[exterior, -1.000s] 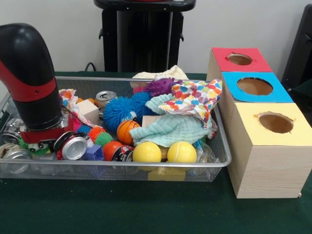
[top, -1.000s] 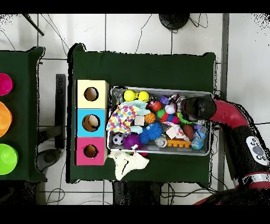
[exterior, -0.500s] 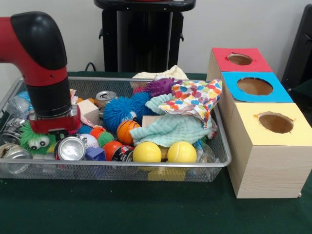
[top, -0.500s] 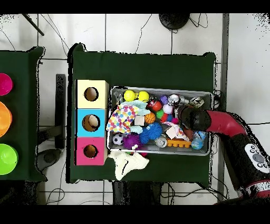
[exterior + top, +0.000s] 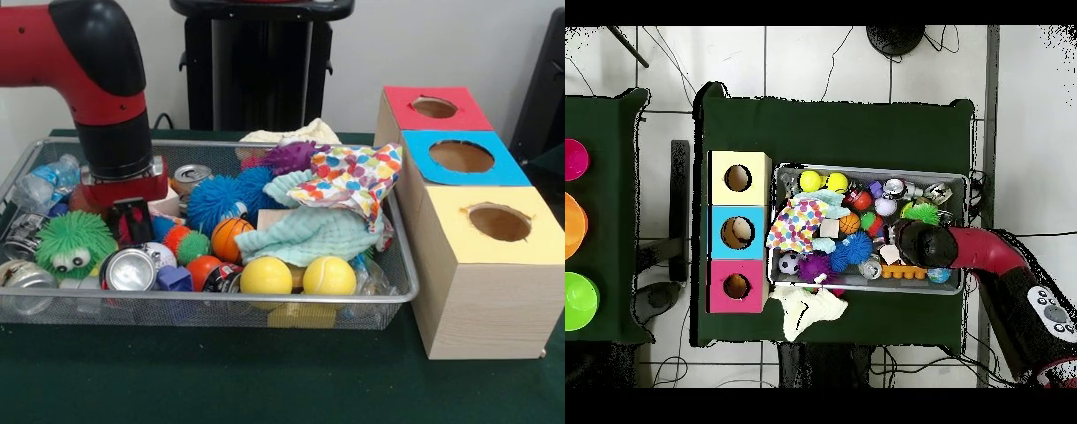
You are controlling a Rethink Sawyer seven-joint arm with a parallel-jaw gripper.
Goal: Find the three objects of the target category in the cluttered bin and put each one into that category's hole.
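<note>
Wire-mesh metal bin (image 5: 265, 305) brims with balls, cans and cloths on the green table (image 5: 221, 380). Black gripper (image 5: 131, 221) hangs over its clutter beside a fuzzy green googly-eyed ball (image 5: 75, 243); whether its fingers are parted, I cannot tell. Three coloured holed wooden boxes (image 5: 481, 221) stand just beside the bin's edge.

A green tabletop (image 5: 835, 125) carries a wire bin (image 5: 870, 287) heaped with toys and cloths. Just beside it stand three boxes with holes: yellow (image 5: 739, 178), blue (image 5: 738, 232), red (image 5: 736, 286). The red arm (image 5: 985, 249) reaches over the bin's end farthest from the boxes, covering the end effector.
</note>
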